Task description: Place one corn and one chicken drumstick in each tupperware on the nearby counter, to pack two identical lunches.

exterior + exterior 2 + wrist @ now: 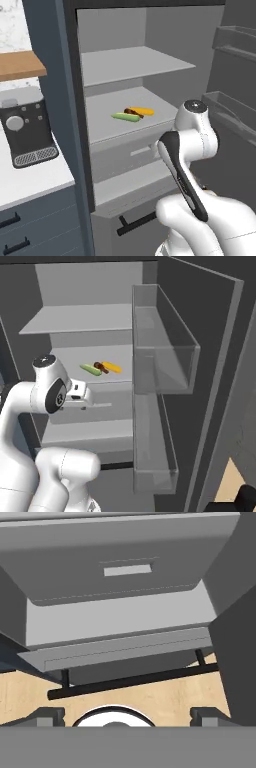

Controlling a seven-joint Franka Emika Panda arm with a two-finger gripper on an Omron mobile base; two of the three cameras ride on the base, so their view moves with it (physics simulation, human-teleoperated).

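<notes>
Two corn cobs (132, 114) and a dark drumstick (99, 366) lie together on the middle shelf (105, 122) of the open fridge. The gripper (127, 716) hangs below, jaws wide apart and empty, facing the grey drawer (120, 567).

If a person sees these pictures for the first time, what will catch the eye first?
First, the bright food on the middle shelf of the open grey fridge: a green corn and a yellow corn with a dark drumstick between them. Then the white arm, its gripper with jaws wide apart, looking at the grey drawer below.
</notes>
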